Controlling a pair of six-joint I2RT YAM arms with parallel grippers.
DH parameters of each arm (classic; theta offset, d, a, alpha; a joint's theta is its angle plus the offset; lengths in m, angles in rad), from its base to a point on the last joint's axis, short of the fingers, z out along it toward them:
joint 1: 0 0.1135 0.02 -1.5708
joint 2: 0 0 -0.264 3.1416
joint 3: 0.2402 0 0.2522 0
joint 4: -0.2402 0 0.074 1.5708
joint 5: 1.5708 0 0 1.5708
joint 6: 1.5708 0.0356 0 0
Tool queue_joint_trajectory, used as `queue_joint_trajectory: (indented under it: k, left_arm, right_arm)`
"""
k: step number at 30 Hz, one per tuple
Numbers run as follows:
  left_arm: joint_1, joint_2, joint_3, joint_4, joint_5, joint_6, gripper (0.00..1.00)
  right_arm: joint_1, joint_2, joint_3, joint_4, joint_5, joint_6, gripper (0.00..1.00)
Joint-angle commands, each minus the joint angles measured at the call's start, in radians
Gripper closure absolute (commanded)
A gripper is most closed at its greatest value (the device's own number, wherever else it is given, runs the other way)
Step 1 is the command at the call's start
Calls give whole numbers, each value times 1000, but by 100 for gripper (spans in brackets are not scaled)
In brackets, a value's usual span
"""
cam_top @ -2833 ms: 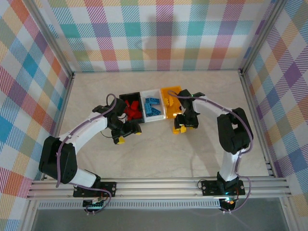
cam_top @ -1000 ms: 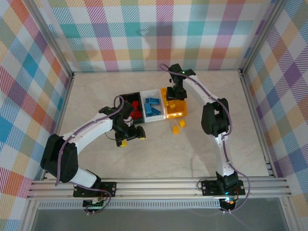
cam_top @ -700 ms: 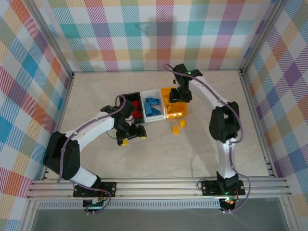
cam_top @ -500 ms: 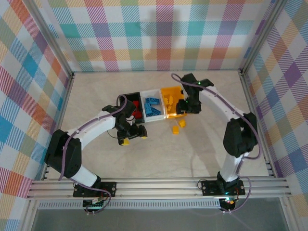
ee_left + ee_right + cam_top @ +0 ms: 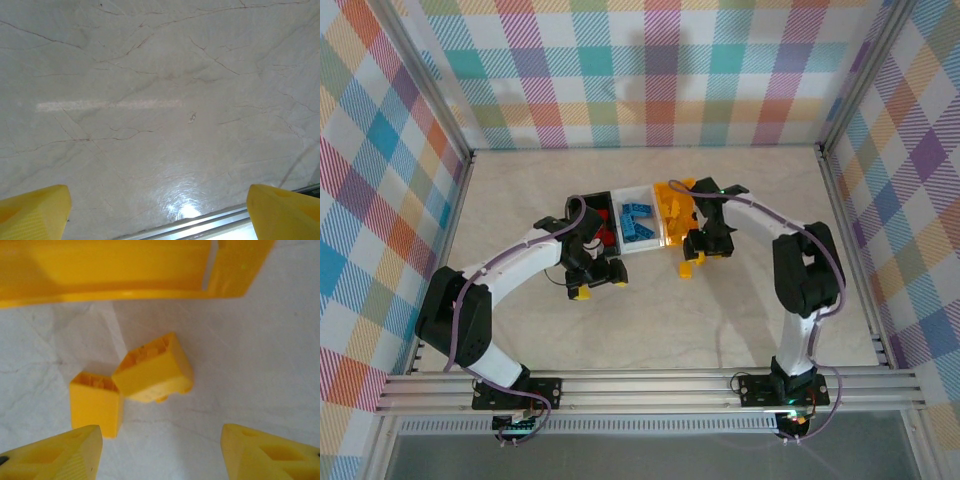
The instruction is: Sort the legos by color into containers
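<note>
The pale, marble-veined table (image 5: 650, 330) is bounded by aluminium rails (image 5: 650, 380) at the left, right and near edges, and checked cloth walls (image 5: 650, 70) stand beyond them. Wide bare room is left across the table's near half and along the far strip behind the bins.

Three rectangular open-topped plastic bins are set close together in a row near the middle. The black bin (image 5: 600, 198) is partly covered by the left arm, and red legos (image 5: 604, 236) are seen in it. Blue legos (image 5: 638, 222) lie in the white bin (image 5: 640, 247). A few yellow legos (image 5: 675, 210) lie in the glossy orange-yellow bin (image 5: 100, 265).

The right gripper (image 5: 162, 455) is held just in front of that bin's near wall. Its yellow fingers (image 5: 55, 452) are parted and nothing is between them. Below it a pair of yellow bricks (image 5: 155, 370) lies on the table, touching each other and just beside the wall, with their hollow undersides partly shown.

The left gripper (image 5: 160, 215) is held over bare table in front of the black bin. Its wedge-shaped yellow fingertips (image 5: 32, 212) are spread wide and are empty.
</note>
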Motion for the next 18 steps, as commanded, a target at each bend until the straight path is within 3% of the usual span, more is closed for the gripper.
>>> queue_joint_trajectory:
  k: [1,9,18]
  left_arm:
    - [-6,-33,-14,-43,-11,15,9]
    - [-6,-36,-22,-43,-13,6,9]
    - [-6,-34,-12,-55,-15,6,9]
  right_arm:
    - [10,51,51,23,5,-34,36]
    - [11,110,82,34,52,-52,37]
    - [10,120,75,50,48,-42,47]
